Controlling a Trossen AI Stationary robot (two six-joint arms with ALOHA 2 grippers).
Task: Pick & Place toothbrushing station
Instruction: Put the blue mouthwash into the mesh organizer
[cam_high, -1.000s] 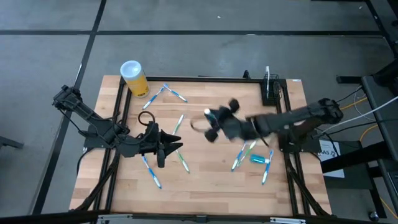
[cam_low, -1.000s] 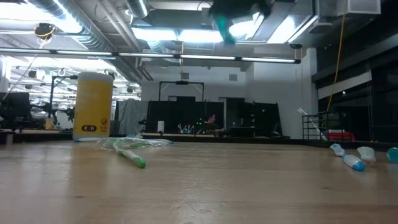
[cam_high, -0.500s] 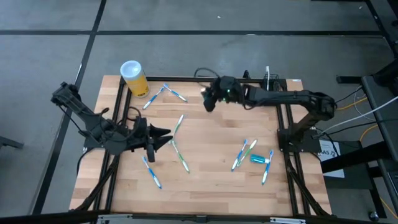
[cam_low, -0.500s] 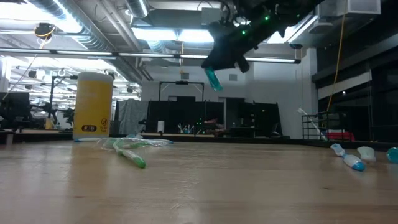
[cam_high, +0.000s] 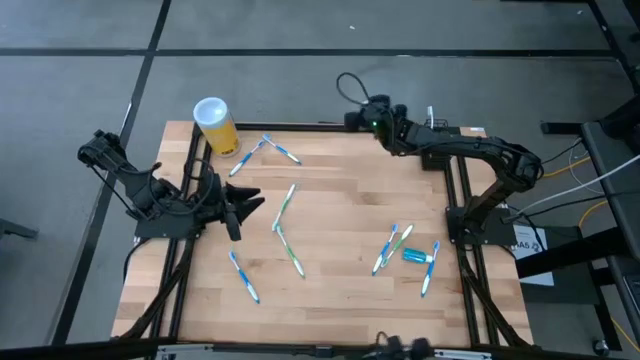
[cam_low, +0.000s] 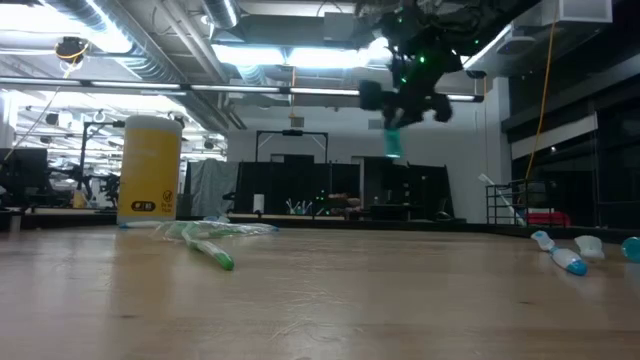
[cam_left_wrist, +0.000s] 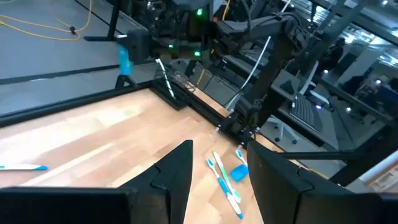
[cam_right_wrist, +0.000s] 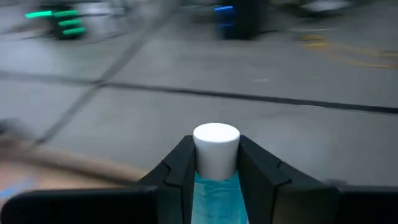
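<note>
1. Right gripper (cam_right_wrist: 216, 154) is where you should look first: it hangs in the air over the table's (cam_high: 340, 190) far edge, its fingers pinching a teal tube (cam_low: 392, 142) with a white cap, cap end pointing up.
2. You can find the toothbrushing station (cam_high: 436, 160) at the table's far right corner, partly under the right arm, with a toothbrush (cam_high: 430, 114) standing up in it. The held tube is near it but apart from it.
3. Your left gripper (cam_high: 246, 201) hovers over the left side of the table, fingers spread with nothing between them.
4. You have a yellow cup (cam_high: 215, 125) with a white lid at the far left corner.
5. Loose toothbrushes (cam_high: 285, 225) lie flat across the wood, one cluster near the right edge beside a small blue object (cam_high: 415, 256).
</note>
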